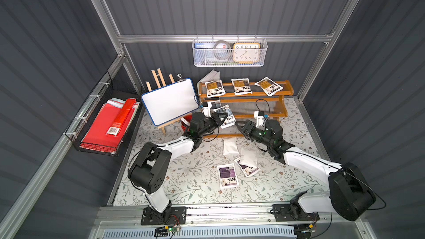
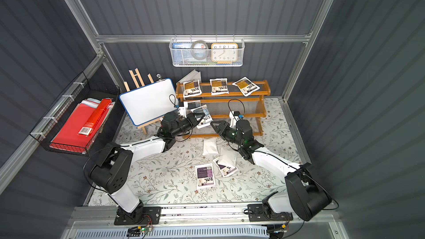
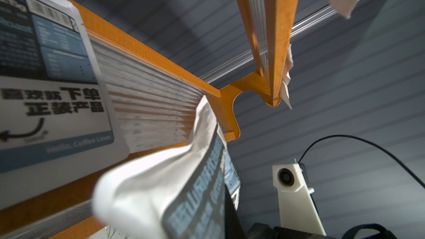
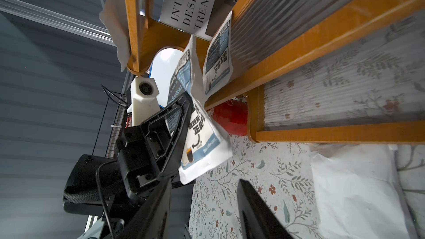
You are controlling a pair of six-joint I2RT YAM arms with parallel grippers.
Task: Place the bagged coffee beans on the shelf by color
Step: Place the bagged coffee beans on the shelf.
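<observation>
The orange-brown wooden three-tier stepped shelf [image 1: 289, 89] stands at the far side of the floral-patterned table cover [image 1: 184, 175]. Three white pouches with amber labels [image 1: 215, 88] [image 1: 241, 86] [image 1: 268, 86] lie in a row on its top tier.

At the left end of the middle tier lies a white pouch with a blue-grey label [image 1: 215, 104]. The left gripper [image 1: 219, 119] is just near of that end, with its jaws clamped tight on a second blue-grey-labelled pouch [image 1: 227, 116]. The pouch is held tilted, off the table, in front of the middle tier. Its far corner reaches that tier's front rail, but whether it touches cannot be told.

The right gripper [image 1: 240, 126] hovers just to the right, pointing left toward the held pouch. Its jaws are partly spread and have hold of nothing.

On the table cover near of the shelf lie four more pouches. Two show plain white backs [image 1: 230, 146] [image 1: 249, 157]. Two show purple labels [image 1: 227, 175] [image 1: 248, 170], and the right-hand white one overlaps the right-hand purple one.
</observation>
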